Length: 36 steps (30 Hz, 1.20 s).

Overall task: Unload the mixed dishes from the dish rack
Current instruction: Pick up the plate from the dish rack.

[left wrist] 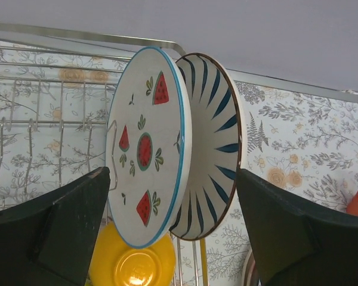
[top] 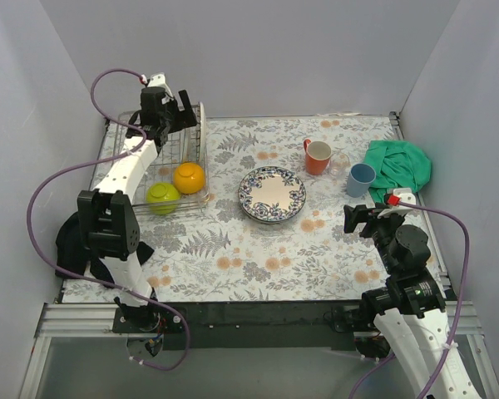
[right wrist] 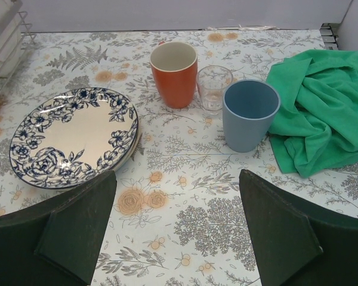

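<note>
Watermelon plate (left wrist: 148, 146) and striped plate (left wrist: 218, 152) stand on edge, side by side, at the rack's (left wrist: 77, 34) far end, faces square to the left gripper's (left wrist: 172, 173) wide, empty jaws, which straddle both; only its wrist view shows this; overhead they are hard to make out, yet green bowl (top: 162, 197) and orange bowl (top: 189, 177) show in the rack; right gripper (right wrist: 176, 179) hangs agape, empty, well apart, near mug (right wrist: 174, 74) and cup (right wrist: 249, 116).
</note>
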Each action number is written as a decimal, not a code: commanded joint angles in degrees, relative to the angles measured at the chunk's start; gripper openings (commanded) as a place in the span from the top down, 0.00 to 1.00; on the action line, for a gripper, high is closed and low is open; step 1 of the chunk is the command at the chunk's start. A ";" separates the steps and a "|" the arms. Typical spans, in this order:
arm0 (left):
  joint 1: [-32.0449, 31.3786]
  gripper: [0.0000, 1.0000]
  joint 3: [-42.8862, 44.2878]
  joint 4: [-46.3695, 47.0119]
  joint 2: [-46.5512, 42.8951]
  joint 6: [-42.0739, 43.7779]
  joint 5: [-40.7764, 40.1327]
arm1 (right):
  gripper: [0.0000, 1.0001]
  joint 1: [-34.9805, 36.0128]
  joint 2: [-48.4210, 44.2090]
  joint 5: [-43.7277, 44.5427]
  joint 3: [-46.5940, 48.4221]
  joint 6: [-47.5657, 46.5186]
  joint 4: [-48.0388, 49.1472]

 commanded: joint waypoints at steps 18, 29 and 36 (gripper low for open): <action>-0.12 0.83 5.90 -2.09 5.27 4.18 0.99 | 0.09 0.23 1.57 -0.88 -0.23 0.09 2.77; -0.21 1.00 7.66 -3.06 -0.54 7.78 -1.65 | 0.09 0.14 1.66 -1.06 -0.32 0.17 3.03; -0.21 1.00 10.56 -4.20 -4.05 9.63 -2.61 | 0.08 0.23 1.66 -1.14 -0.24 0.17 2.94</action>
